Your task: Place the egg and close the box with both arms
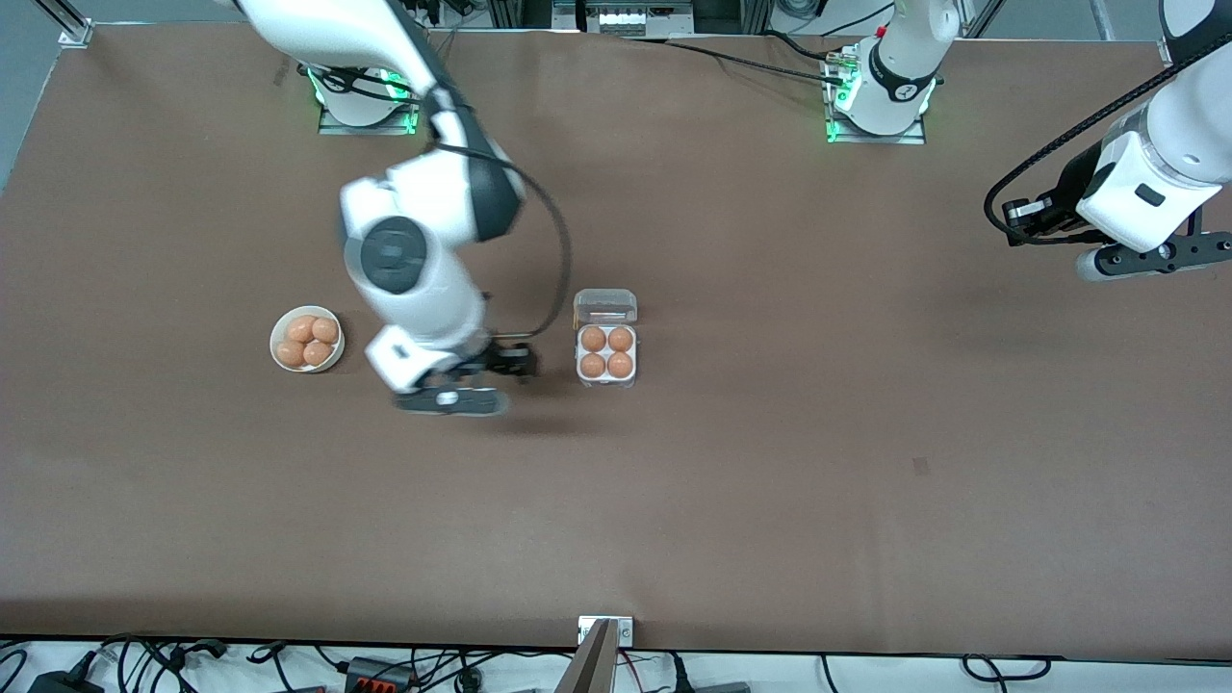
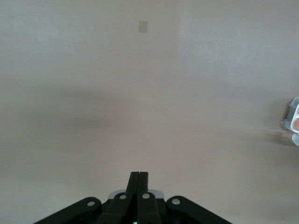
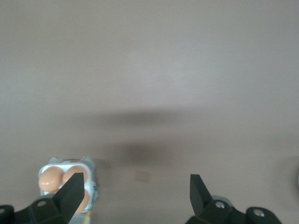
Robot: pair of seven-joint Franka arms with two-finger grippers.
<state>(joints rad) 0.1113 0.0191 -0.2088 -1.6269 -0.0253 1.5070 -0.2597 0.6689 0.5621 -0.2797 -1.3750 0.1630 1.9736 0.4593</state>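
Observation:
The box is a clear plastic carton in the middle of the table. Its lid is open and lies back toward the robots' bases. Each cup holds an orange-brown egg; they all look the same. My right gripper hangs beside the box, toward the right arm's end, open and empty. In the right wrist view the open gripper frames bare table, with the box and an egg by one fingertip. My left gripper waits at the left arm's end of the table, shut and empty.
A round white bowl with several more eggs stands toward the right arm's end. A corner of the box shows at the edge of the left wrist view. A small pale mark is on the brown tabletop.

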